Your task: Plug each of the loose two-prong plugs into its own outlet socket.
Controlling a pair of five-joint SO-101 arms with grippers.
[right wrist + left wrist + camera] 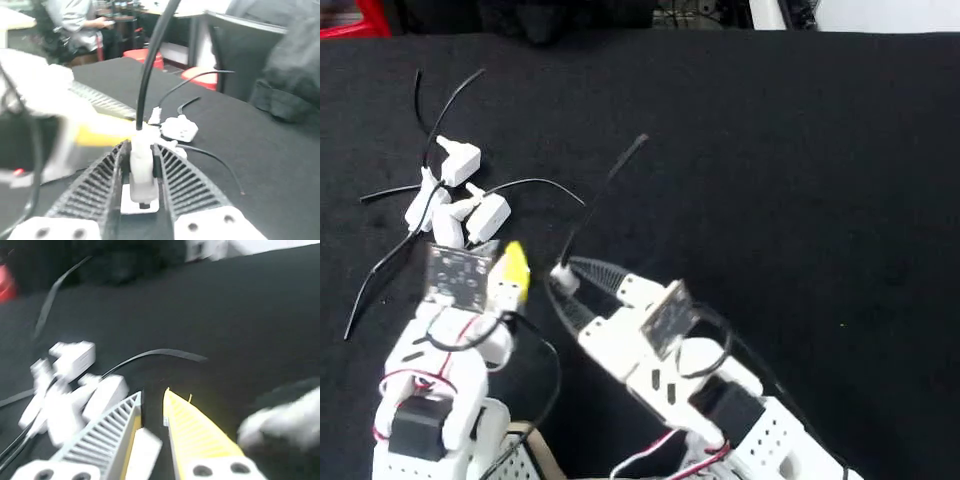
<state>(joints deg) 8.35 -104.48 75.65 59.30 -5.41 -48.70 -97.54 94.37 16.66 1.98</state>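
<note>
- High view: right gripper (563, 280) sits near centre of the black table (800, 150), jaws clamped on a white plug (563, 277).
- Plug's long axis lies along the jaws, and its cable (605, 195) runs far-right.
- Left gripper (470, 245) is just near of the loose plugs (455, 195); I cannot tell its grip.

On the black table (800, 150), the right gripper (562, 288) clamps a white plug (563, 274), whose black cord (605, 195) runs off toward the table's far edge. The left gripper (485, 248) sits just beside a cluster of white connectors (460, 195) with tangled black leads.
</note>
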